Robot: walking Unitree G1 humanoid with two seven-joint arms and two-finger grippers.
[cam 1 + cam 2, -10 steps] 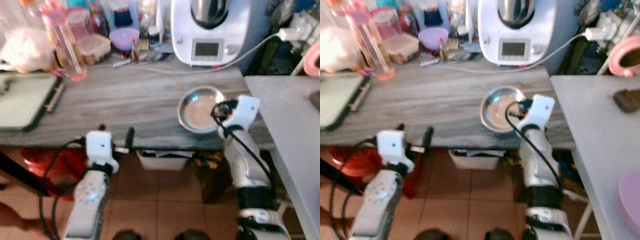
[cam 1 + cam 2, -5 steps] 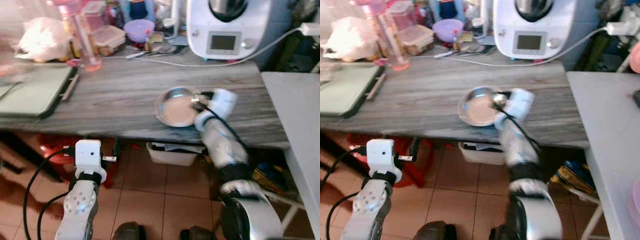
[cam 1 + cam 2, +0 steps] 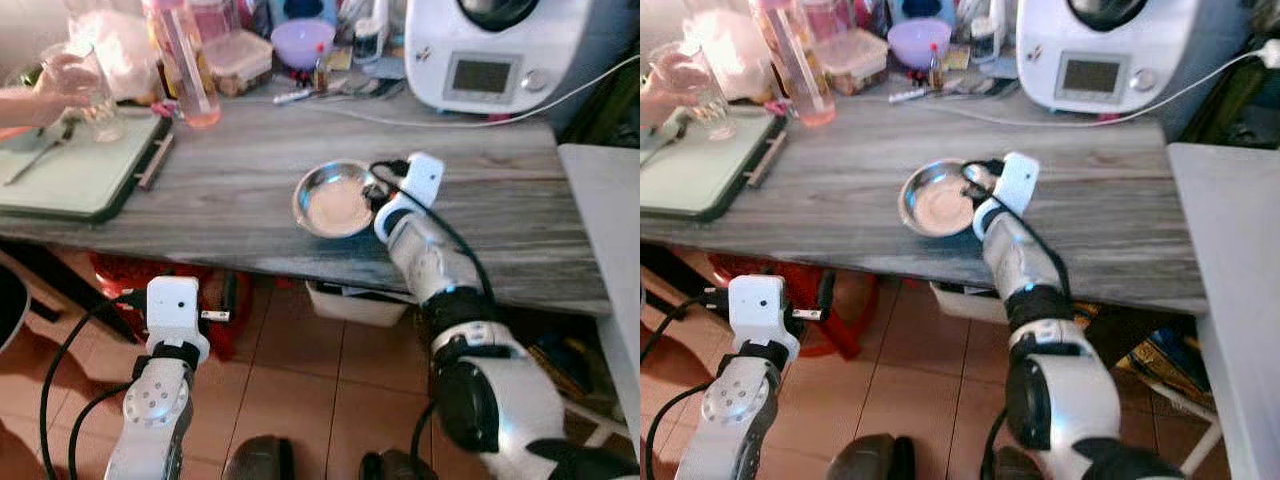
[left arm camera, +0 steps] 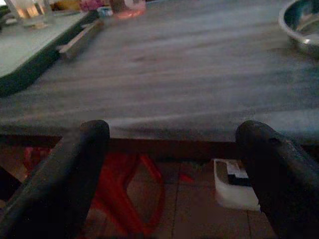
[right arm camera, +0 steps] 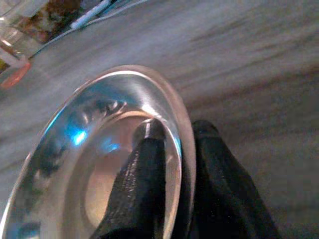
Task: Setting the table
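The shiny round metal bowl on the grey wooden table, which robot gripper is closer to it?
Right. The right gripper pinches the round metal bowl by its rim, one finger inside, one outside. The left gripper hangs open just in front of the grey wooden table's front edge, well away from the bowl.

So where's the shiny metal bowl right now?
In the eye views the metal bowl sits near the front edge of the grey wooden counter, in front of the white kitchen machine. The right gripper pinches its rim.
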